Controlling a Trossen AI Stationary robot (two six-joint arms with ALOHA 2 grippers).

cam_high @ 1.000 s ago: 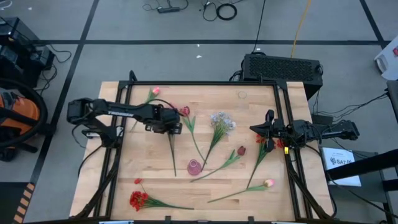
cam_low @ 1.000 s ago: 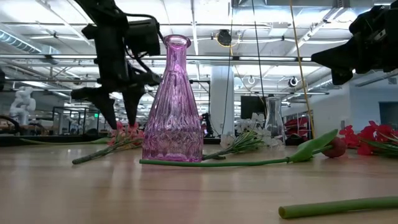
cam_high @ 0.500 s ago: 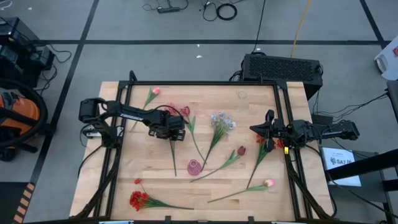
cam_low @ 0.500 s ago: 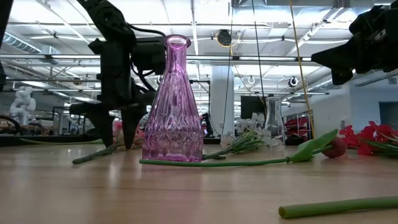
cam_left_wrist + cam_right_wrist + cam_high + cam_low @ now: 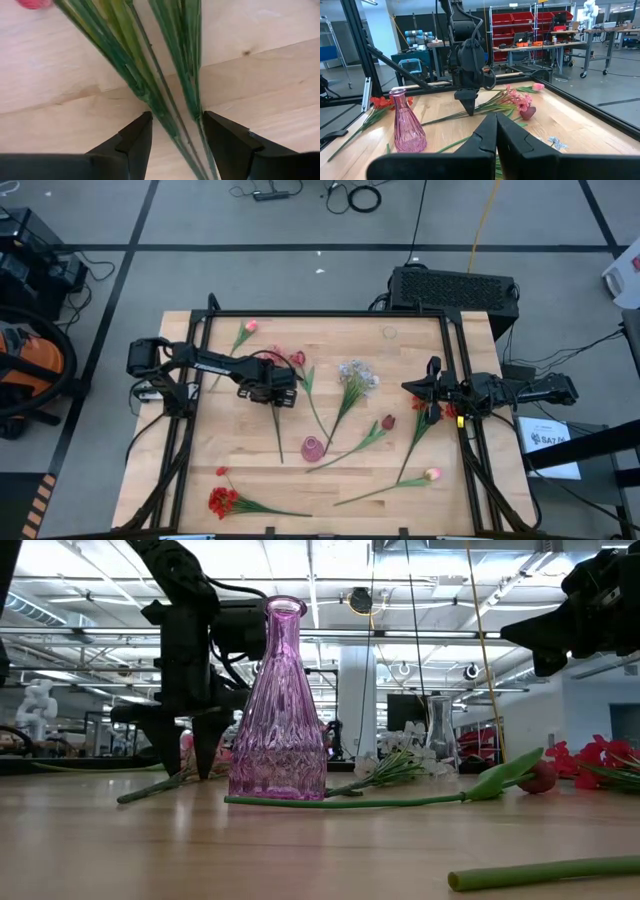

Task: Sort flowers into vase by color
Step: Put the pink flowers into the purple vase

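Observation:
My left gripper [image 5: 278,394] points straight down over the green stalks [image 5: 131,70] of a pink spray [image 5: 292,360], which lies flat on the table. Its fingers stand open on either side of the stalks, tips low near the wood [image 5: 187,768]; whether they touch a stalk I cannot tell. A pink glass vase [image 5: 314,448] stands upright a little nearer the table's front. My right gripper [image 5: 496,131] is shut and level at the table's right edge, holding nothing. Other flowers lie scattered: a pale spray [image 5: 357,375], a dark red bud [image 5: 388,422] and a red spray [image 5: 222,502].
A pink bud [image 5: 250,326] lies at the far left. A red spray [image 5: 425,408] lies under the right arm, and a pink-yellow bud [image 5: 432,474] lies near the front right. A clear glass vase [image 5: 389,333] stands at the far right. A black frame [image 5: 320,313] borders the table.
My left gripper has come down over the pink spray's stalks and shifted slightly toward the table's front; its fingers now straddle the stalks close to the wood. The flowers and the vase have not moved.

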